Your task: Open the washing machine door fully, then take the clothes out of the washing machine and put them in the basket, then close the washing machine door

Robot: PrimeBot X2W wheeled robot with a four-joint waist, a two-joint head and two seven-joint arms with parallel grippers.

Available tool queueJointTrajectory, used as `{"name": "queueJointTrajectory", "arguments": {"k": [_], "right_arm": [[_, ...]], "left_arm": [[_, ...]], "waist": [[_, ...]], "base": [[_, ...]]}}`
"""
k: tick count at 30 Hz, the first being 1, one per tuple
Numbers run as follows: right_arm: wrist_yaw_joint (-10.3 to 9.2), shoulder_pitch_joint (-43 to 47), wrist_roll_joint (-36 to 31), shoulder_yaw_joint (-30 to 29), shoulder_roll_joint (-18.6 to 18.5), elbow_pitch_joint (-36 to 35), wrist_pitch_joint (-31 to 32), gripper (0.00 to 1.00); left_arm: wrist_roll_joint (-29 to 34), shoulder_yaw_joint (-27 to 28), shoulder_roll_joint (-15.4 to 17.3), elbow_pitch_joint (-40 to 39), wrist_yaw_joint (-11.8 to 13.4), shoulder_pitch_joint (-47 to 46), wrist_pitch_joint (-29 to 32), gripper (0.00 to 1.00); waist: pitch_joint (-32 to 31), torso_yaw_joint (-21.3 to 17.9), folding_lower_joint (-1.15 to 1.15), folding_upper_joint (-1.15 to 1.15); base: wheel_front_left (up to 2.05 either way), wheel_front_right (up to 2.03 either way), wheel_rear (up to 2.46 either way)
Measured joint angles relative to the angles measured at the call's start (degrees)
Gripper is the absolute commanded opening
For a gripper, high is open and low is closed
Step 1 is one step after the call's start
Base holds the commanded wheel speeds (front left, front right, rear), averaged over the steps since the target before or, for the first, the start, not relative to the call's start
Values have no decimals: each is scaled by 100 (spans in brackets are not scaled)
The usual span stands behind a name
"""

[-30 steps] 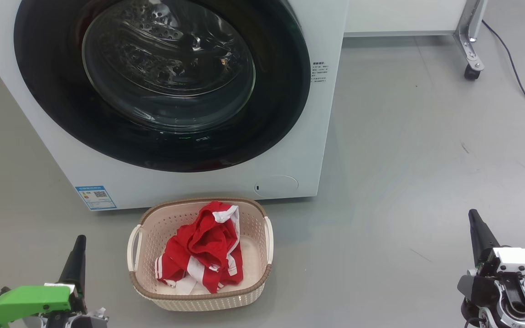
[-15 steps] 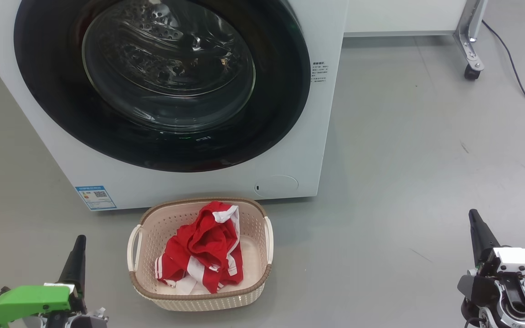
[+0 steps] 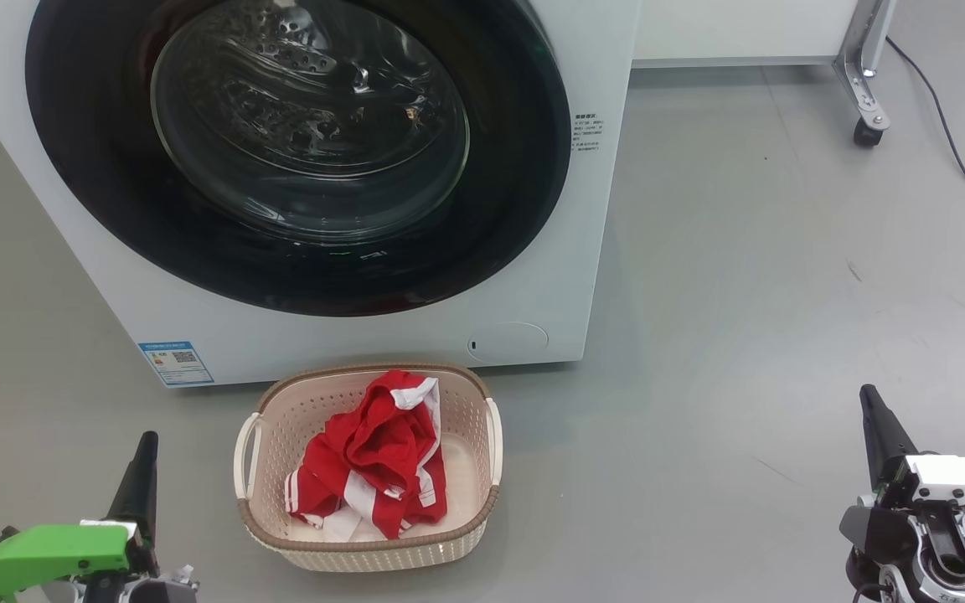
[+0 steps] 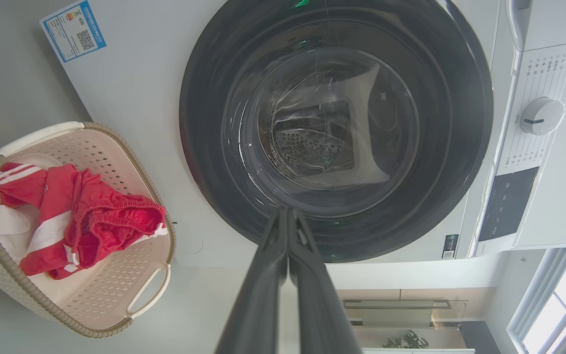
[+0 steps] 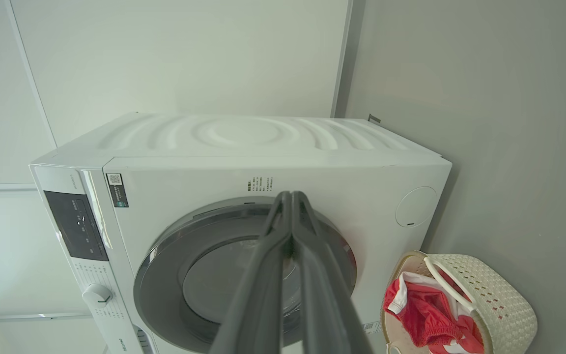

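The white washing machine point(image 3: 533, 276) stands ahead with its round black-rimmed door point(image 3: 298, 151) closed flat against the front, also seen in the left wrist view as the door point(image 4: 334, 128) and in the right wrist view as the door point(image 5: 234, 275). On the floor in front sits the cream basket point(image 3: 365, 544) holding the red clothes point(image 3: 374, 461) with white stripes. My left gripper point(image 3: 146, 448) hangs shut at the lower left, left of the basket, holding nothing. My right gripper point(image 3: 869, 402) is shut and holds nothing at the lower right, well away from the basket.
Grey floor point(image 3: 742, 293) spreads to the right of the machine. A wheeled metal leg point(image 3: 866, 109) and a black cable point(image 3: 952, 142) lie at the far right. A blue label sticker point(image 3: 175, 362) marks the machine's lower left front.
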Motion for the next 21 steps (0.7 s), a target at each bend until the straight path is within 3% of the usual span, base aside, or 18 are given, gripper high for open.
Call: {"name": "queueJointTrajectory", "arguments": {"k": [21], "right_arm": [[0, -1, -4, -22, 16, -3, 1, 0]], "left_arm": [[15, 23, -4, -8, 0, -2, 0, 0]], "waist": [[1, 0, 0, 0]], "base": [[0, 0, 0]]}}
